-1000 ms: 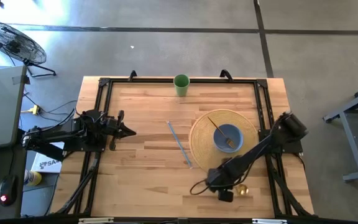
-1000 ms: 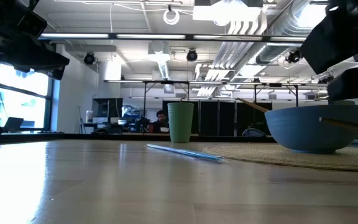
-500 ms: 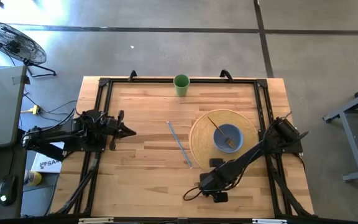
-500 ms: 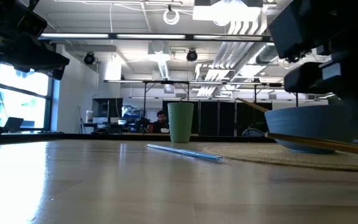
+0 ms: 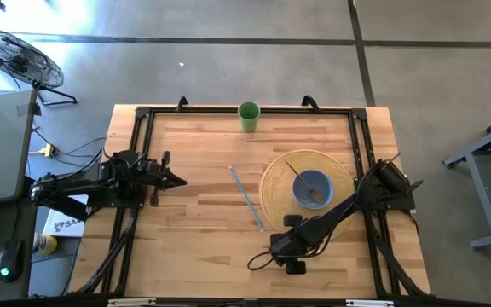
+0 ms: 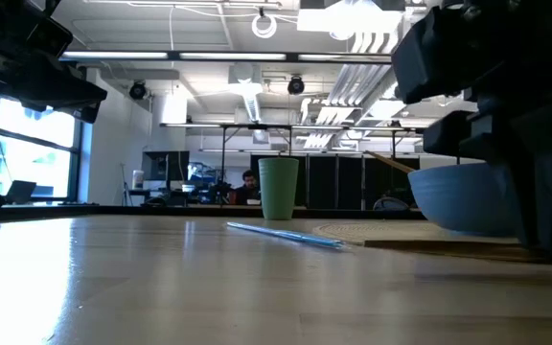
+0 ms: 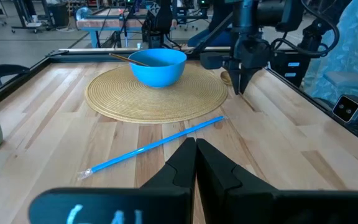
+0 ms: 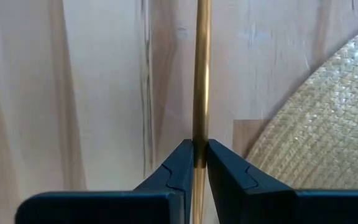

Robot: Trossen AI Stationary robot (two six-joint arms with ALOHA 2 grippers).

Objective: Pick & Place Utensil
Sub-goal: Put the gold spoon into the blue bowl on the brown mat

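Pale butcher-block wooden table (image 5: 194,239) in a dark metal frame carries the work area, with a concrete floor around it and an open workshop visible beyond in the low view. On the table lie a round woven straw placemat (image 5: 273,198), a blue bowl (image 5: 314,188) set on the mat with a thin brass-coloured utensil resting in it, a light blue plastic straw (image 5: 245,196) just beside the mat's edge, and a green plastic cup (image 5: 249,115) near the far rail. The right gripper (image 8: 194,163) is over bare wood near the front edge of the mat, its jaws closed narrowly on a slim gold-coloured metal utensil handle (image 8: 201,74), which runs straight forward from between the fingers, held close to the table. The left gripper (image 7: 194,163) waits at the left side of the table, jaws pressed together and empty. Judgement: the grip falls on a thin, smooth shaft, so the utensil could pivot or slip between the fingers during transfer. A low carry path risks catching the mat rim or striking the bowl wall; release off-centre could tip the utensil out of the bowl.
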